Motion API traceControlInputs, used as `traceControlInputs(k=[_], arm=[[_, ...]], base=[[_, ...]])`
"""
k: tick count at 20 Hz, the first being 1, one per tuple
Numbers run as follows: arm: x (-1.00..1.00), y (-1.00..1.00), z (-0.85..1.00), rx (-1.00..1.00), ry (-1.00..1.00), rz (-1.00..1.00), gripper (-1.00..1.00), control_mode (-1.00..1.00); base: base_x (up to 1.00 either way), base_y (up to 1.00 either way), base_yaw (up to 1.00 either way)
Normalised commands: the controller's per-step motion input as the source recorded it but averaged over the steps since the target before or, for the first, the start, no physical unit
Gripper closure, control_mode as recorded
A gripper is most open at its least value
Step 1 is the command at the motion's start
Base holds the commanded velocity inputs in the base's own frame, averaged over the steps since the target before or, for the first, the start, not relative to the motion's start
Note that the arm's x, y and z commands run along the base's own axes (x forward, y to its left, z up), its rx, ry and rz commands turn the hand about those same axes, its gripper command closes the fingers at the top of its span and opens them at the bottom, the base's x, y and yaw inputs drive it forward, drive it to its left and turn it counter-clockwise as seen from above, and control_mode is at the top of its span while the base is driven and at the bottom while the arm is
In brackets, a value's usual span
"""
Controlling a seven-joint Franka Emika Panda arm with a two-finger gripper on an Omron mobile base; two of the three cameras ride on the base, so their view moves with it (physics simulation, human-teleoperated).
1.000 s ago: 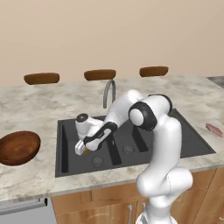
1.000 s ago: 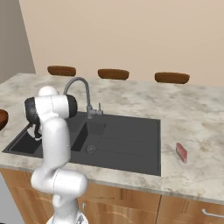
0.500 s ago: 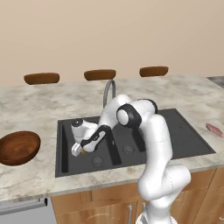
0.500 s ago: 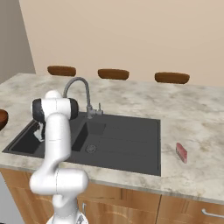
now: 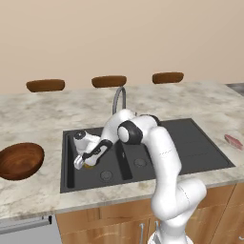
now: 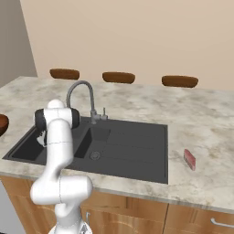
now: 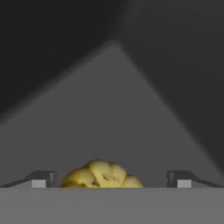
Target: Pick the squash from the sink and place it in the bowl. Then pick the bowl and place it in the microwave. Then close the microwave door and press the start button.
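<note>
Gripper (image 5: 82, 164) reaching down into the left basin of the sink (image 5: 200, 157), fingers spread wide and clamping nothing. Squash (image 7: 101, 176) lying on the basin floor between the two fingertips (image 7: 40, 179), apart from both; seen from the left base as a yellow speck (image 5: 88, 167) just beneath the hand. Bowl (image 5: 20, 160) resting on the counter (image 5: 33, 114) left of the sink, well apart.

White arm bent low and extended leftward, gripper (image 5: 83, 164) pointed downward, fingers (image 7: 43, 178) spread wide apart, nothing clamped.
</note>
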Motion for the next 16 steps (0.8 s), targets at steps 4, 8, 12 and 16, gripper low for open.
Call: traceControlInputs(k=[4,8,12,16], arm=[[-0.07,-0.06,-0.22,0.0,0.04,-0.05,-1.0,-1.0],[-0.36,-0.37,-0.08,0.0,0.04,-0.1,-1.0,-1.0],[-0.18,-0.33,-0.03,0.0,0.01,-0.09,1.0,-1.0],[-0.32,-0.23,0.28,0.0,-0.01,-0.06,1.0,-1.0]], base=[[0.0,0.0,0.0],[0.0,0.0,0.0],[0.0,0.0,0.0],[0.0,0.0,0.0]])
